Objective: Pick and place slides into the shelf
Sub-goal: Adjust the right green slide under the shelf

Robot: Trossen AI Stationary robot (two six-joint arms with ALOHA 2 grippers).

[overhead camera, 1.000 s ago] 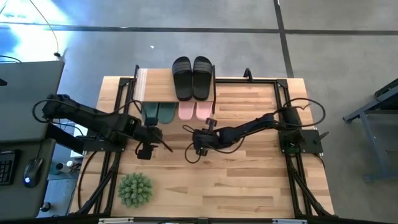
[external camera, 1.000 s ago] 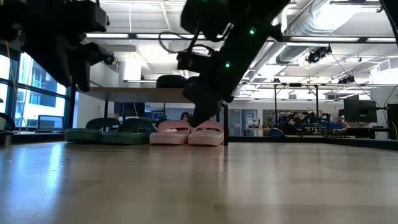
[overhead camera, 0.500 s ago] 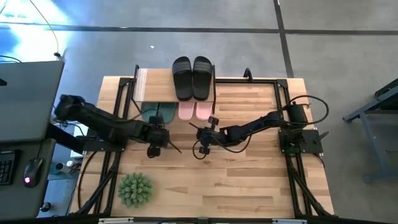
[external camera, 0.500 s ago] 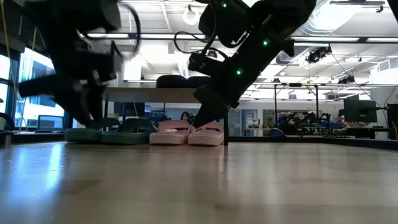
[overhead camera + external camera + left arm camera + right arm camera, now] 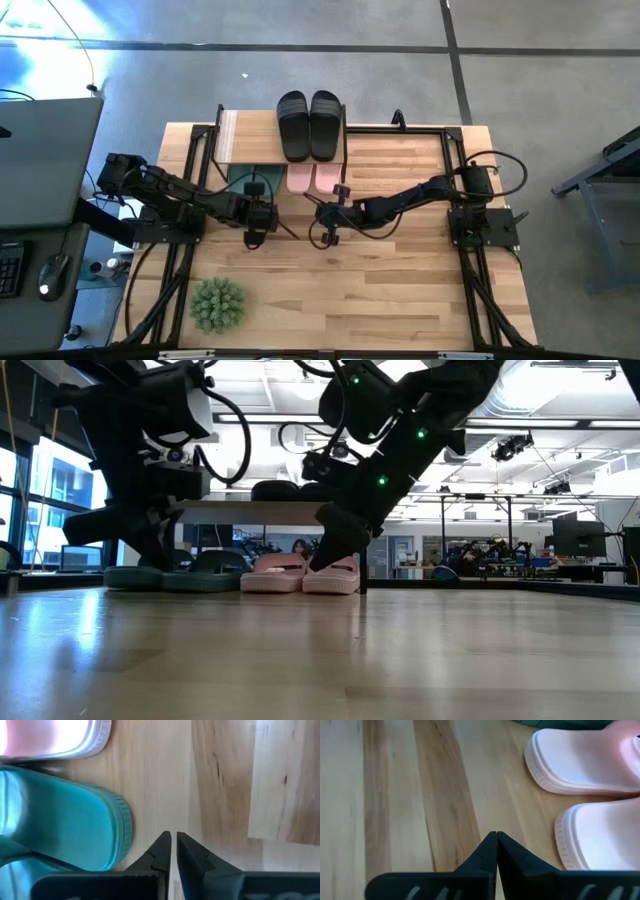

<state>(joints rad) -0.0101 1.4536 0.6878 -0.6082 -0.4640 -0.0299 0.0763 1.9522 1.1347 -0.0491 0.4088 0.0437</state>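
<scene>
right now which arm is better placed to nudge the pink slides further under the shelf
Right: the right pincer sits shut just before the pink slides at the shelf; the left pincer faces the green slides.

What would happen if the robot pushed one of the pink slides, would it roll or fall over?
Probably neither. The pink slides lie flat on wide soles on the table, so one would likely slide along, not roll or tip. They look like thick, rounded rubber, so probably light and a bit bendy. The right gripper is shut close beside them.

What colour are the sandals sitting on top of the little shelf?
Black. The pair of sandals lies on the shelf top board, clearest in the high view.
</scene>
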